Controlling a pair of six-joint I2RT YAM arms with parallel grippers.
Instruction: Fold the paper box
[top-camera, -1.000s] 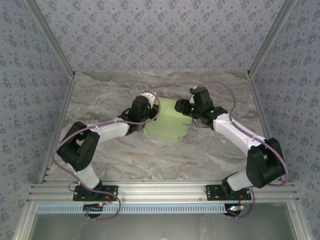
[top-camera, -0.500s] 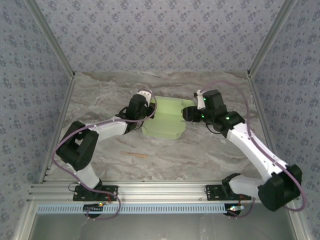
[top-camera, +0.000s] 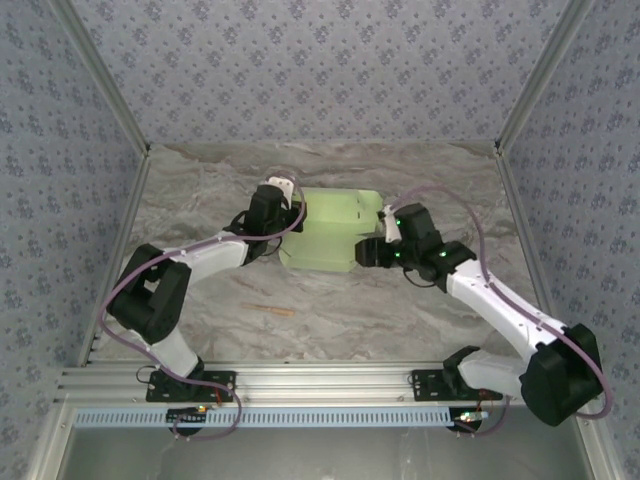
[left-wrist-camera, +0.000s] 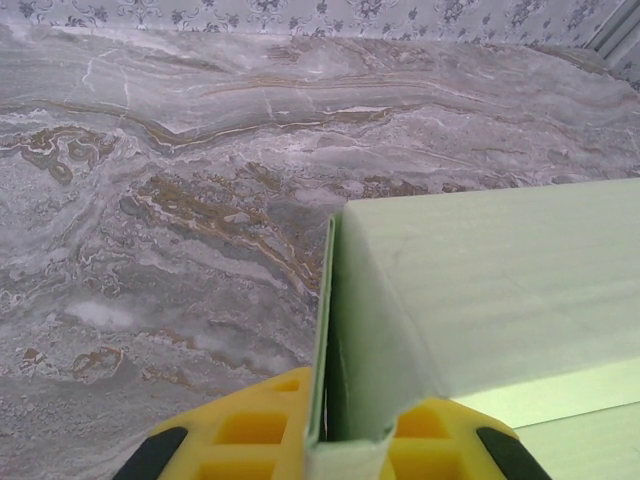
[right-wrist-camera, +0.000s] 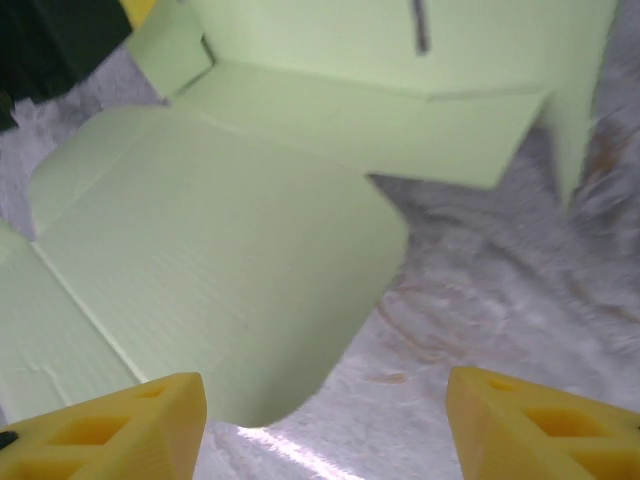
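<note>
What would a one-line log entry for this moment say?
left gripper: shut on paper box edge | right gripper: open, facing rounded flap | box: partly folded

— Light?
— Bright, even, from above; shadows faint and soft.
— Sharpness?
— Right wrist view blurs the paper box (right-wrist-camera: 200, 260) close up, glare streak on the table (right-wrist-camera: 470, 300); left wrist view is crisp.
</note>
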